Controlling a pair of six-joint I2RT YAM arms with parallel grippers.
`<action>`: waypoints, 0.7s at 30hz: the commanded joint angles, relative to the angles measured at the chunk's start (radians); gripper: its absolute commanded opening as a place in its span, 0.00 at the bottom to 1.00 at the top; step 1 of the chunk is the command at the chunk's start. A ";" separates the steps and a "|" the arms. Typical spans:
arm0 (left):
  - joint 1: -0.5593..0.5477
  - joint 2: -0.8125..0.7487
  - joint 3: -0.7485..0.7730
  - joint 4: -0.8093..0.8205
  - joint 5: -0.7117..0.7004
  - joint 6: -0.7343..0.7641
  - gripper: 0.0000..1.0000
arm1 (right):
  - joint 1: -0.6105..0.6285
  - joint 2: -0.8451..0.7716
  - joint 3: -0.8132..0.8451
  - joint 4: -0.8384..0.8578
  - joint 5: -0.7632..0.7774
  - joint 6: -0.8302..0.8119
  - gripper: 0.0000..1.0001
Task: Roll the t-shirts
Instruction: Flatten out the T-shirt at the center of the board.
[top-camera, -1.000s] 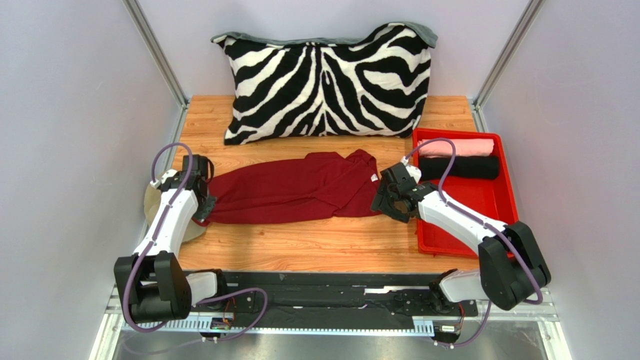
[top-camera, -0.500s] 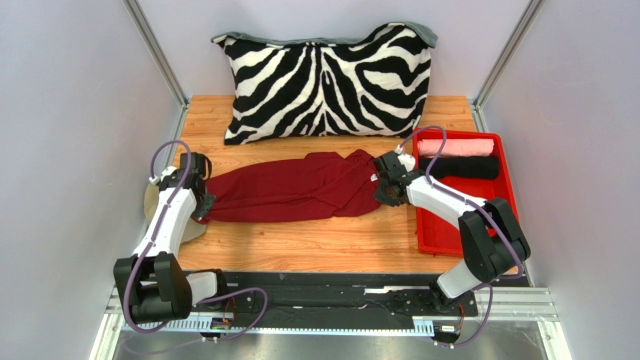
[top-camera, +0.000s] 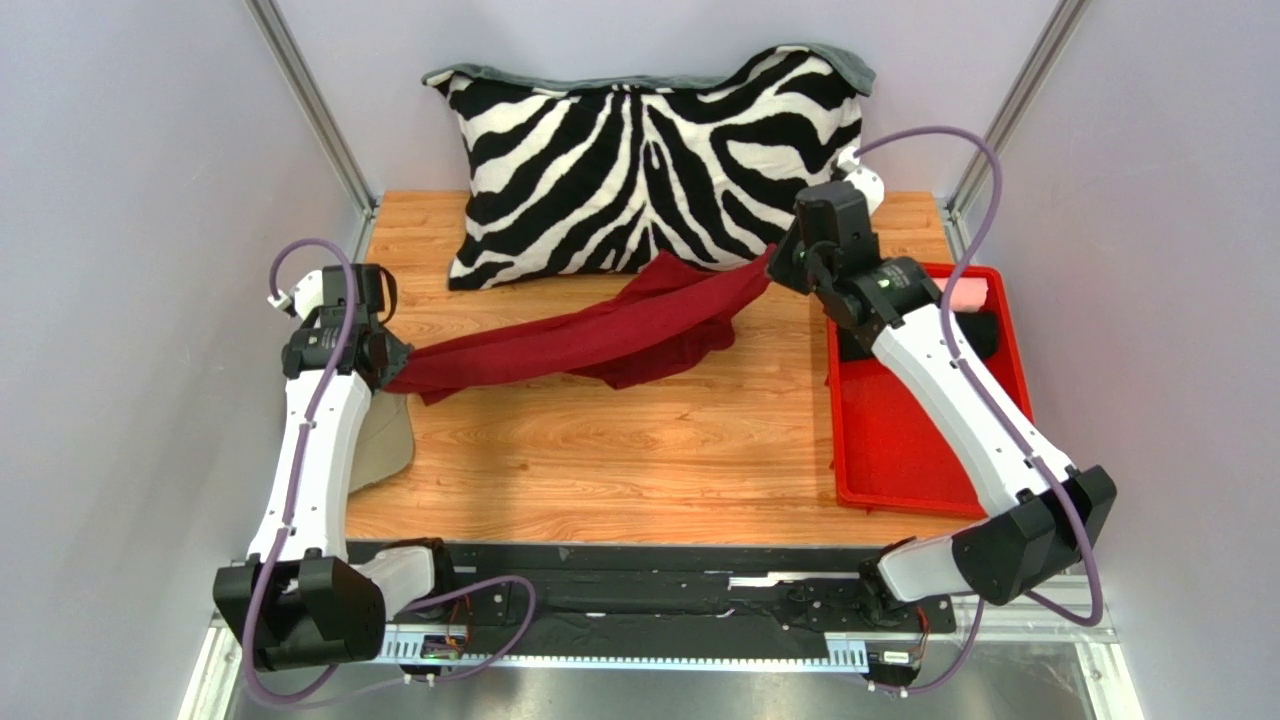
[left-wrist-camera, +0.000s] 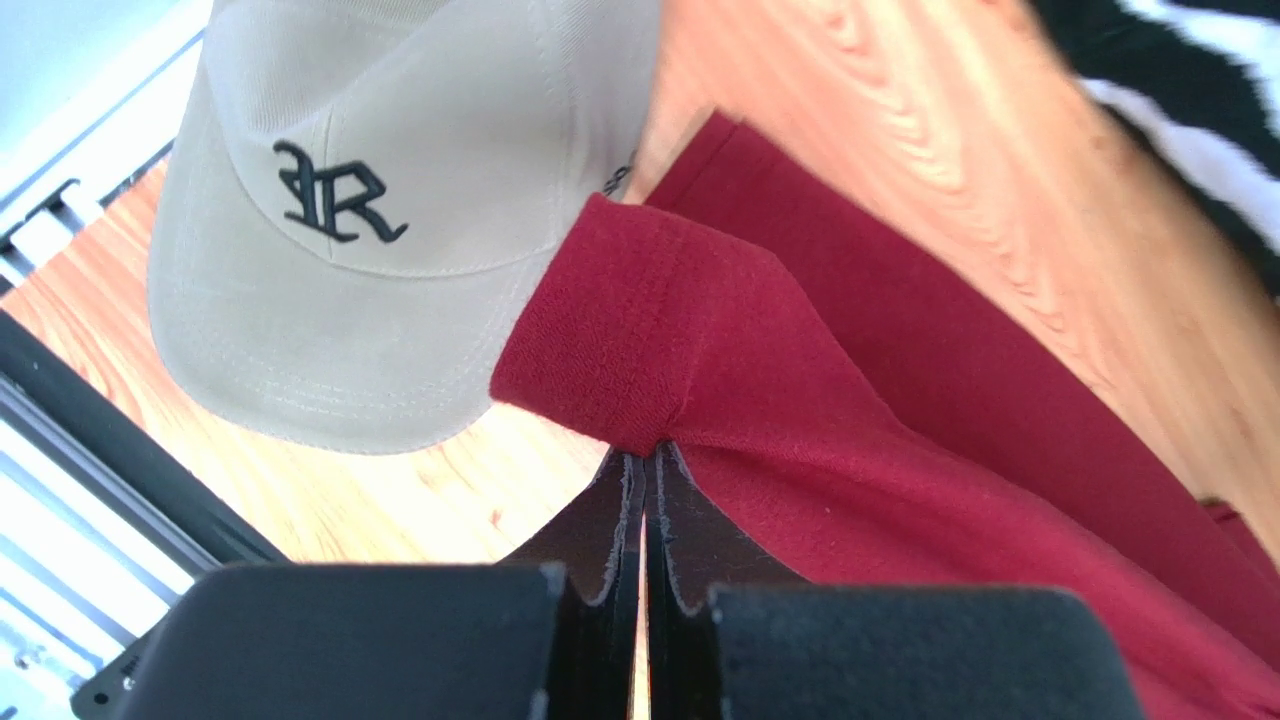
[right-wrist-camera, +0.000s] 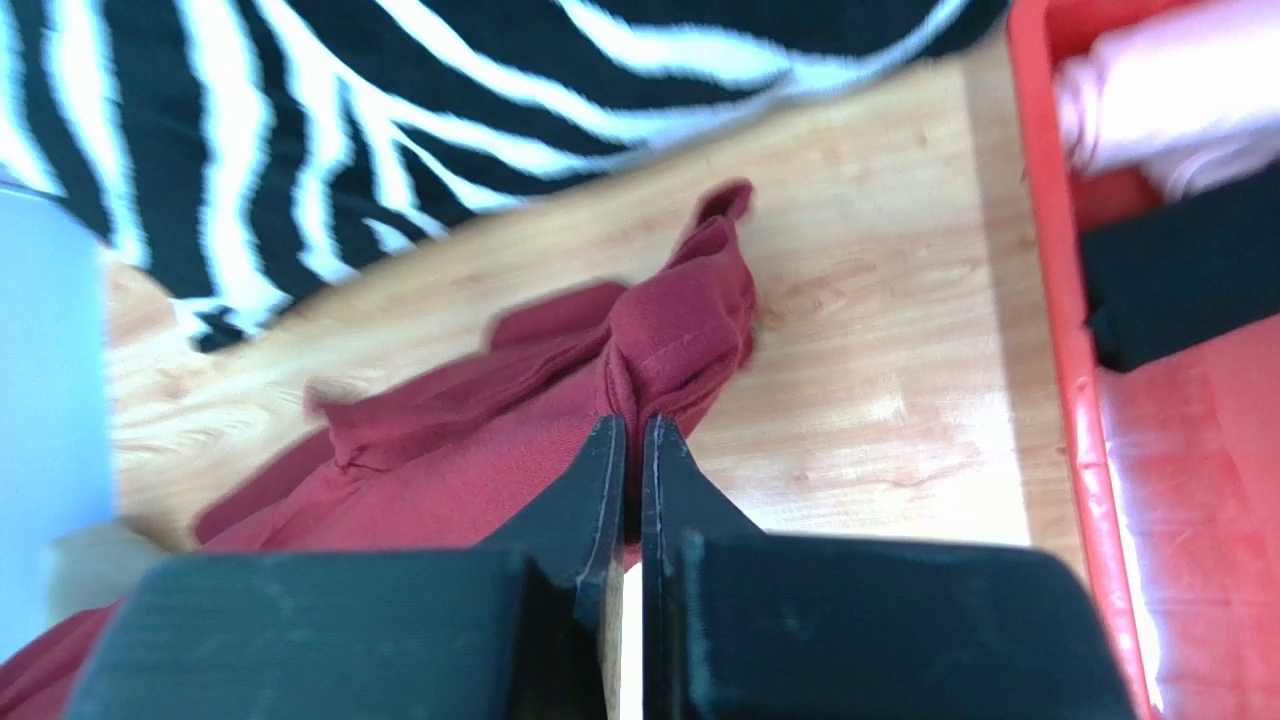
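Note:
The maroon t-shirt (top-camera: 601, 333) hangs bunched into a long band between my two grippers, above the wooden table. My left gripper (top-camera: 394, 368) is shut on its left end; in the left wrist view the fingertips (left-wrist-camera: 646, 450) pinch a fold of the maroon cloth (left-wrist-camera: 902, 390). Just in front of the pillow, my right gripper (top-camera: 774, 270) is shut on the shirt's right end, and the right wrist view shows the cloth (right-wrist-camera: 496, 450) trailing from the closed tips (right-wrist-camera: 631, 428). A rolled pale pink t-shirt (right-wrist-camera: 1172, 105) and a rolled black one (right-wrist-camera: 1187, 270) lie in the red tray.
A large zebra-striped pillow (top-camera: 654, 158) leans on the back wall. The red tray (top-camera: 917, 435) takes up the table's right side, under my right arm. A khaki cap (left-wrist-camera: 391, 225) with a dark emblem lies at the left edge below my left arm.
My right gripper shut on the shirt's right end and lifted it up and back toward the pillow. The left arm rose too, so the shirt now hangs off the table.

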 joint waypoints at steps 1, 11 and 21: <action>0.008 -0.045 0.065 -0.052 0.012 0.061 0.00 | -0.007 -0.026 0.157 -0.085 0.035 -0.056 0.00; 0.008 -0.229 0.218 -0.138 0.044 0.052 0.00 | -0.007 -0.081 0.431 -0.204 0.021 -0.096 0.00; 0.008 -0.197 0.341 -0.013 0.139 0.004 0.00 | -0.015 -0.070 0.514 -0.142 0.024 -0.135 0.00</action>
